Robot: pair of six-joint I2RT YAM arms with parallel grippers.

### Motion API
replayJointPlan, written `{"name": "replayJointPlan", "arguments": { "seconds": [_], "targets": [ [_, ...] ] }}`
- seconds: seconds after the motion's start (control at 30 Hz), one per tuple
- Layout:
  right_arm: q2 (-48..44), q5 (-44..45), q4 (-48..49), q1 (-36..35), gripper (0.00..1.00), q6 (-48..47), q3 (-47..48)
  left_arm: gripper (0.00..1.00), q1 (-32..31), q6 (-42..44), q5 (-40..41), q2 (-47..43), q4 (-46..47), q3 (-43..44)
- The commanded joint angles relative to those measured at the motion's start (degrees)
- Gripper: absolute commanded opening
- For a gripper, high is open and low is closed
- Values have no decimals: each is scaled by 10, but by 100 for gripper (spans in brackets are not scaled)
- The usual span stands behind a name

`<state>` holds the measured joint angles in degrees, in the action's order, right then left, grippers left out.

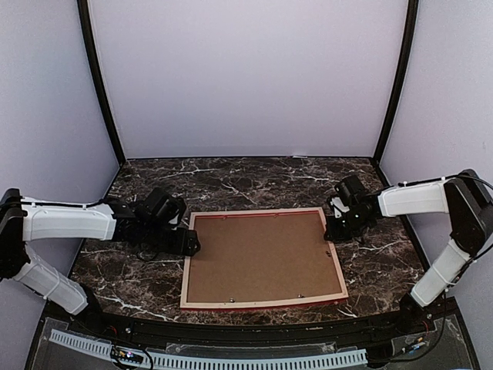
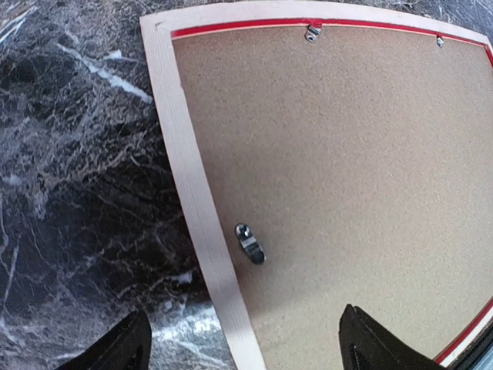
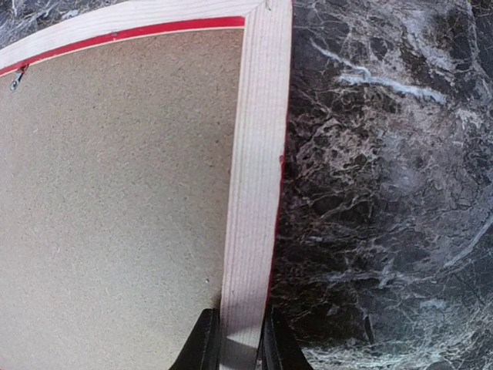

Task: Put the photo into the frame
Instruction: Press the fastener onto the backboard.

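The frame [image 1: 187,266] lies face down on the marble table, its pale wood back up and a thin red line along its inner edge. A brown backing board [image 1: 262,258] fills it. The photo is hidden. My left gripper [image 1: 191,243] is open and straddles the frame's left rail [image 2: 192,177], one finger over the table and one over the backing board [image 2: 347,154]; nothing is held. My right gripper [image 1: 333,229] is shut on the frame's right rail [image 3: 254,169], one finger [image 3: 202,343] on each side of the wood.
A small metal turn clip [image 2: 250,243] sits on the board just inside the left rail, and others [image 2: 313,32] sit along the far rail. Dark marble tabletop [image 1: 385,254] surrounds the frame. White walls stand at the back and both sides.
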<state>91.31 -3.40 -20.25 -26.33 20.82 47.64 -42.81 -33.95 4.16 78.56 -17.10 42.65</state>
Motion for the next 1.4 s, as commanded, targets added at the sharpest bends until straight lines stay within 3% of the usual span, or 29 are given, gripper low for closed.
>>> {"name": "replayJointPlan", "arguments": {
  "seconds": [0.0, 0.23, 0.43, 0.8, 1.07, 1.37],
  "targets": [
    [-14, 0, -5, 1, 8, -17, -15, 87, 26, 73, 0, 44, -27, 46],
    [-18, -4, 1, 1, 7, -11, -22, 87, 53, 99, -28, 121, -34, 109],
    [-16, 0, 3, 1, 6, -12, -25, 80, 54, 102, -40, 163, -51, 133],
    [-9, -3, 9, 1, 6, -13, -27, 63, 54, 105, -68, 176, -50, 118],
    [-6, -1, 10, 2, 6, -14, -28, 60, 54, 104, -75, 175, -46, 101],
    [-7, -1, 10, 2, 6, -15, -31, 46, 54, 102, -76, 176, -41, 95]
  ]
}}
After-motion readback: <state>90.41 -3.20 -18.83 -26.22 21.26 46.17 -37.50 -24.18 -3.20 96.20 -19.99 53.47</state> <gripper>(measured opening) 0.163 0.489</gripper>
